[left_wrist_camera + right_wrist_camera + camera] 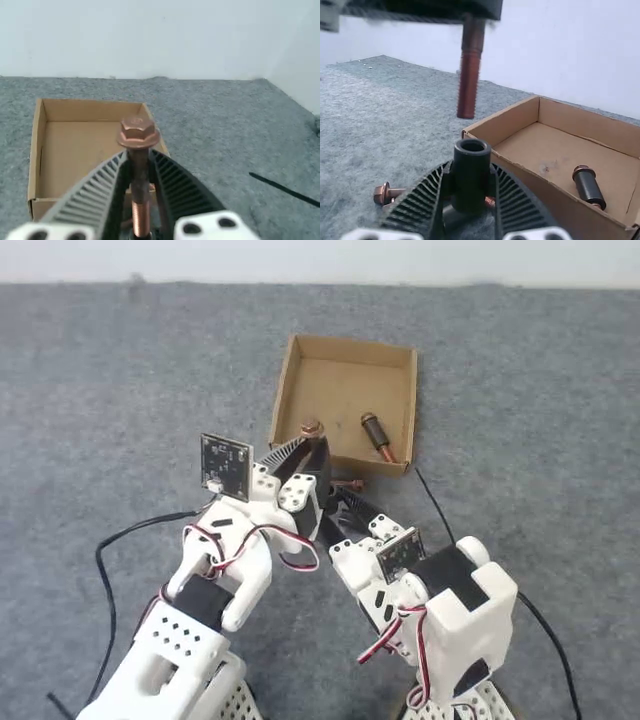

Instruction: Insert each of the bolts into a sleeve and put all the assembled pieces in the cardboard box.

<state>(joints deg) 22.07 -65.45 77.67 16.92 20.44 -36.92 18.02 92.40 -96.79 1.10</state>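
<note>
My left gripper (pixel 136 172) is shut on a copper bolt (pixel 137 150), held upright with its hex head up; in the high view this bolt (pixel 311 430) hangs just in front of the cardboard box (pixel 296 360). My right gripper (pixel 468 182) is shut on a black sleeve (pixel 470 172), upright with its open end up. The bolt's threaded shank (pixel 469 75) hangs above and slightly off the sleeve's mouth, apart from it. One assembled piece (pixel 587 186) lies inside the box (pixel 520 122), also visible in the high view (pixel 377 435). A loose bolt (pixel 385 192) lies on the carpet.
Grey carpet covers the table, with a white wall behind. Black cables (pixel 120 540) run over the carpet beside both arm bases. Another copper bolt (pixel 350 483) lies on the carpet in front of the box.
</note>
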